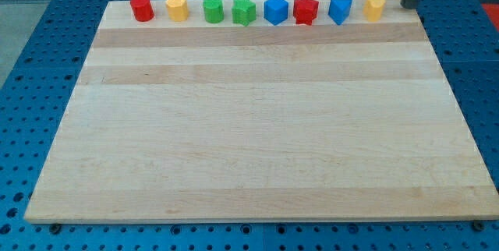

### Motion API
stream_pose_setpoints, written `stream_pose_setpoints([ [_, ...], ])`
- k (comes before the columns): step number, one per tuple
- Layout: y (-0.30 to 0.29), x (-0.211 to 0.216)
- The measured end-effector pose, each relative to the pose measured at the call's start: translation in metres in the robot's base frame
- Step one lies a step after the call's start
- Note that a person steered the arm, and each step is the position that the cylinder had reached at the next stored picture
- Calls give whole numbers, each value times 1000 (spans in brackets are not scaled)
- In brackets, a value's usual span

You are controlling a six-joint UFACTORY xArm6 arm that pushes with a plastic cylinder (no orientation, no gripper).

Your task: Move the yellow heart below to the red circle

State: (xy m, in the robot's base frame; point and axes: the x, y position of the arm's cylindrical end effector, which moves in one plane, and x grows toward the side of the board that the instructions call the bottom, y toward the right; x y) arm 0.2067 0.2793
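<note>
Board: a pale wooden board (257, 126) on a blue perforated table (47, 64).
Far row, left to right: red circle (141, 8), yellow hexagon (177, 7), green circle (213, 9), green star (244, 11), blue hexagon (275, 10), red star (306, 10), blue triangle (339, 10), yellow heart (374, 6).
Rod: the tip (408, 5) sits just right of the yellow heart, apart from it.
Pincer: the arm carries none; it ends in the rod.
Writing: none readable.

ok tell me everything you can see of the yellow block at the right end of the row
The yellow heart is a small, glossy, plastic-looking block standing upright on the wooden board at the view's top edge. It ends the row on the view's right, beside the blue block without touching. My tip sits just to its right, apart from it.
</note>
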Motion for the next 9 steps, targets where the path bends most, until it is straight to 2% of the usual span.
stream_pose_setpoints([
  [1,-45,-15],
  [2,-74,-12],
  [4,-71,18],
  [7,-34,29],
  [9,-59,77],
])
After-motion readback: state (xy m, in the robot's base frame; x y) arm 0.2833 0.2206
